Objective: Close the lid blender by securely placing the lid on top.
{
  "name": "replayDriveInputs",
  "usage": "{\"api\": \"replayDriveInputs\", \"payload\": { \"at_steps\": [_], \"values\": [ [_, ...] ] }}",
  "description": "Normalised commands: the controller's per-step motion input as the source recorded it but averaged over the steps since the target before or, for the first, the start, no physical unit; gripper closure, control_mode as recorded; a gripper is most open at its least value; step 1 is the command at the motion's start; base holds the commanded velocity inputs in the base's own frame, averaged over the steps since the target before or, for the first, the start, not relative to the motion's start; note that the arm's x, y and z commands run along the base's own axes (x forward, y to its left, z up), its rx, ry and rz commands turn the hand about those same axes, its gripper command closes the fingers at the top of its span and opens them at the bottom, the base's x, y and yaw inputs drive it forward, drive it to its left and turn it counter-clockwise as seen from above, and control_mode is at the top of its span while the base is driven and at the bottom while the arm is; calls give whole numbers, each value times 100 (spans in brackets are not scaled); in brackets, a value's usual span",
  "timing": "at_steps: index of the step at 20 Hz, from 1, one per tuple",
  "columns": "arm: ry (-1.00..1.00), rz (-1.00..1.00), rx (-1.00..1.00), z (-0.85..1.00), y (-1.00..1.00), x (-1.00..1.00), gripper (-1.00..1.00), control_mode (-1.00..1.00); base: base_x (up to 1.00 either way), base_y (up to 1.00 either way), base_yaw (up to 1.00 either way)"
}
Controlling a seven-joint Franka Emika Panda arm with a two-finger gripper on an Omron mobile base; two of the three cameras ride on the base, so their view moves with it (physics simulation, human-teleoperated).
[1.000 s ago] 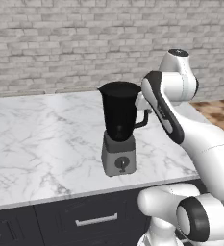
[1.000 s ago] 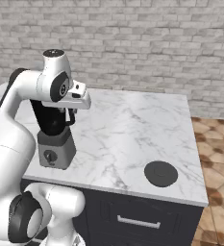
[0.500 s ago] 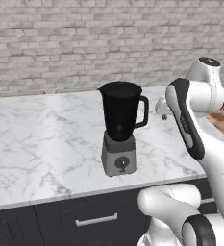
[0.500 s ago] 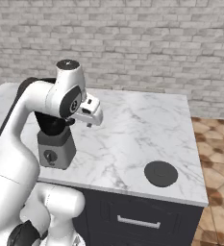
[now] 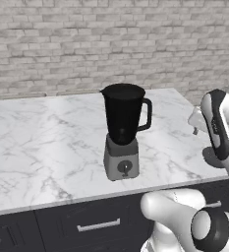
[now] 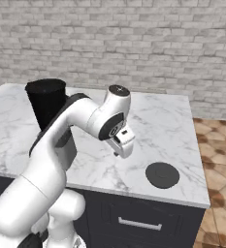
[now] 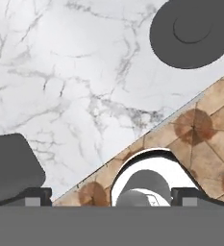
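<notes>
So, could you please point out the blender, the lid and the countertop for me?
blender (image 5: 123,118): left base view, front of the jar.
lid (image 6: 162,175): right base view, centre of the disc.
countertop (image 5: 42,142): left base view, bare marble.

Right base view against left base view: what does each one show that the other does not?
The right base view gives the lid lying flat near the counter's front right corner, plus the gripper above the marble, left of it. The left base view gives the blender's grey base, dial and side handle. Both share the black jar with its mouth uncovered, the counter and the brick wall.
</notes>
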Motion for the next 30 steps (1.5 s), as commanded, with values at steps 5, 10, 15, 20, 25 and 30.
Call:
{"api": "replayDriveInputs", "payload": {
  "at_steps": [5,10,15,20,25,30],
  "values": [
    [26,-39,17,-60,-100,1,-100,-100,0,0,0],
    [13,-18,13,-53,-90,24,-100,-100,0,0,0],
    [0,0,1,-32,-45,30,-100,-100,0,0,0],
    [5,0,0,-37,-35,47,-100,-100,0,0,0],
    [3,1,1,-39,-36,44,-100,-100,0,0,0],
    [3,0,0,-23,-22,26,-100,-100,0,0,0]
  ]
}}
